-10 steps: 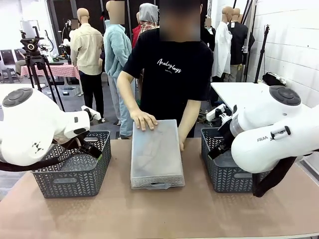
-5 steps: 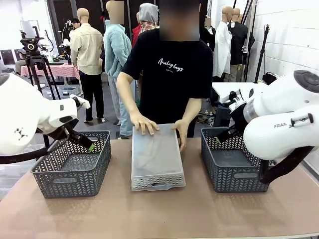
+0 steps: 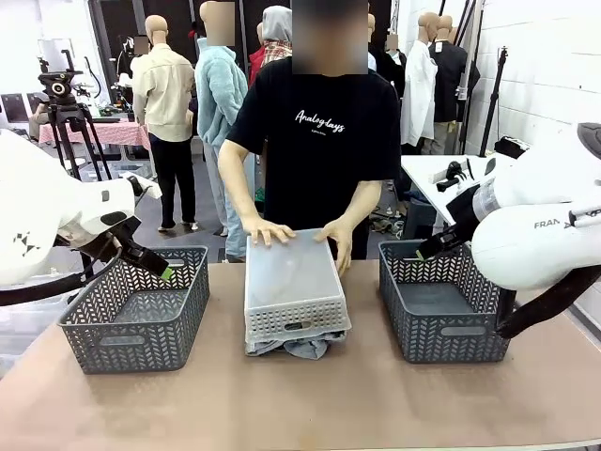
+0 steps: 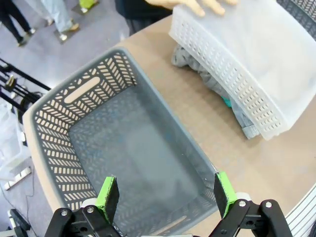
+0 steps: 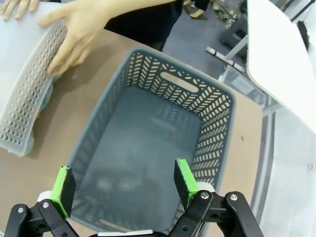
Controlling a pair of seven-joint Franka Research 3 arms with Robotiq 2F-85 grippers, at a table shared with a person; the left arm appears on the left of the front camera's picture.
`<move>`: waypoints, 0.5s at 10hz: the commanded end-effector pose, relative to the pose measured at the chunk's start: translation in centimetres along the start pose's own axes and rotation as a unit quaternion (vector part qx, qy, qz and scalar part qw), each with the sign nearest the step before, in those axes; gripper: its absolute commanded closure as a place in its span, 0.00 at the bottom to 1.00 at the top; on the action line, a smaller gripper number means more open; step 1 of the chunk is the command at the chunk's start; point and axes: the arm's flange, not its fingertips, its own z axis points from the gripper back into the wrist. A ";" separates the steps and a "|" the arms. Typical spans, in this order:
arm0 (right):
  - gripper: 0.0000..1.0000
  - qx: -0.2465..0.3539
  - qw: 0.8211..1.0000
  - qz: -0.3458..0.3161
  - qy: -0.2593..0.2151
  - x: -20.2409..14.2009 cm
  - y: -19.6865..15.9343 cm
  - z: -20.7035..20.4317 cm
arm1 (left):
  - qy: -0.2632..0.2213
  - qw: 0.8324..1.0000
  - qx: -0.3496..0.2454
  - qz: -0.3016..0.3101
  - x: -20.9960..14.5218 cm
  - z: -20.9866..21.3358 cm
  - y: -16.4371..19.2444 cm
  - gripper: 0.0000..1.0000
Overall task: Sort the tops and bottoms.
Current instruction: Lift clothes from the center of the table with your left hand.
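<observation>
The left gripper (image 4: 165, 195) hangs with its two green pads spread wide and nothing between them. It sits over the near end of the left basket (image 4: 47, 143), whose floor is bare. In the front view the left gripper (image 3: 155, 266) is above the basket's rim at about 1 o'clock from the basket's middle.

The right gripper (image 5: 123, 186) is likewise spread and holds nothing, above the right basket (image 5: 217, 123), also bare inside. From the front, the right gripper (image 3: 434, 246) hovers at that basket's far rim, near 12 o'clock.

That makes two grey baskets, one on each side of the table (image 3: 394, 404). Between them lies one white crate (image 3: 291, 282), turned bottom up and tipped so its near edge is raised. From the left gripper it lies at 1 o'clock; from the right one, at 10 o'clock.

The person's two hands (image 3: 268, 230) rest on the crate's far end, at 11 and 1 o'clock.

The clothes (image 3: 291, 346) are bunched under the crate and poke out at its 6 o'clock edge. In the left wrist view they show as grey cloth with one sliver of teal (image 4: 226, 102) (how many pieces lie there, I cannot tell). They touch the table and neither basket.
</observation>
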 end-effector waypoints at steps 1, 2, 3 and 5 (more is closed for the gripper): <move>0.00 0.030 0.999 -0.022 -0.005 -3.6 -0.1 1.2 | -0.022 0.999 -0.039 0.005 -1.3 -0.5 0.3 0.00; 0.00 0.042 0.999 -0.034 -0.007 -3.7 -0.7 0.8 | -0.023 0.999 -0.048 0.014 -1.2 -1.0 0.4 0.00; 0.00 0.007 1.000 -0.011 -0.002 0.0 -0.1 0.1 | -0.003 1.000 -0.010 0.005 0.0 -0.2 -0.1 0.00; 0.00 0.007 1.000 -0.011 -0.002 0.0 -0.1 0.1 | -0.003 1.000 -0.010 0.005 0.0 -0.2 -0.1 0.00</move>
